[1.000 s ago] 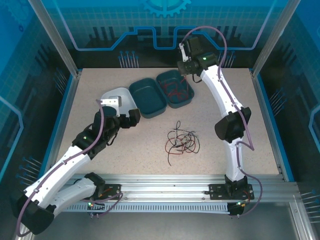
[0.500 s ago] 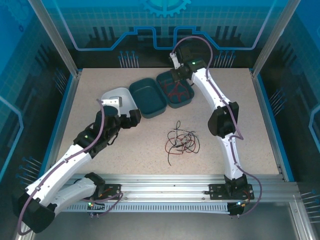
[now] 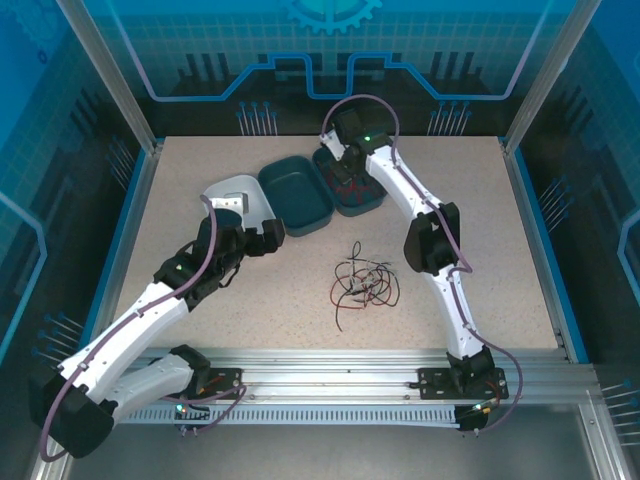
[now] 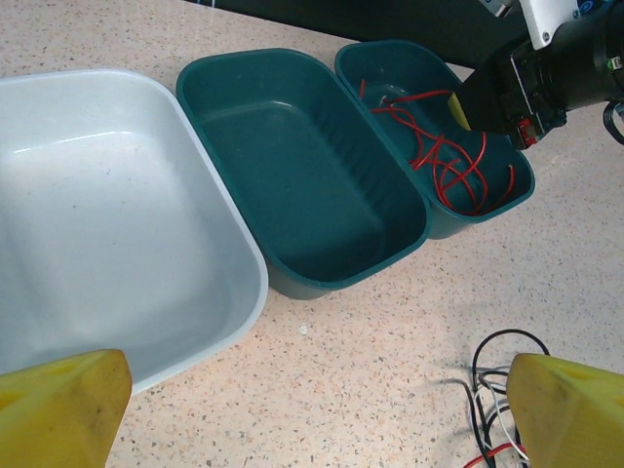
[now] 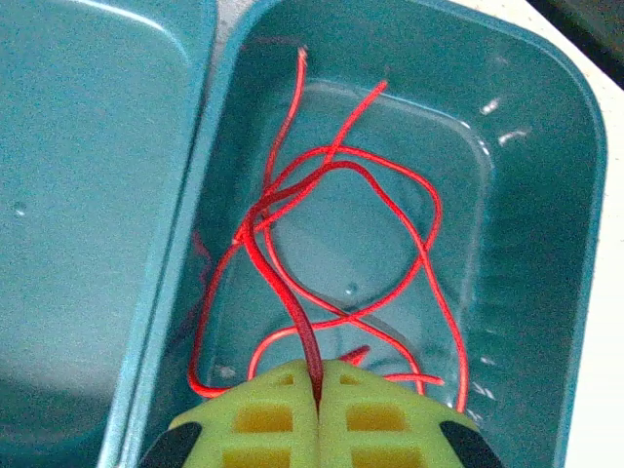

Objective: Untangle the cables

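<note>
1. Right wrist view: the right pincer (image 5: 317, 390) is shut tight, its yellow pads pressed together on one red cable (image 5: 278, 283), which leaves the pads and runs straight ahead of them
2. Position: this pincer hangs above the end tray (image 5: 575, 185), at one short end. The loops of red cable lie on the tray floor, with their long axis along the tray's length and pointing away from the pincer
3. Judgement: the held end is already above the tray floor, so a plain opening of the pads should drop it inside. The free tips near the far wall are among the parts close to a rim
4. Top external view: the tangle of cables (image 3: 362, 283), red, black and pale, lies on the bench (image 3: 500, 220) on the arm-base side of the trays, between the two arms and well apart from the right pincer
5. Left wrist view: the left pincer (image 4: 314, 409) is spread wide and holds nothing. It hovers over the bench near the white tray (image 4: 97, 195) and the middle tray (image 4: 292, 156)
6. Judgement: an edge of the tangle shows just beside one left fingertip, so the free left arm is the better placed to reach it
</note>
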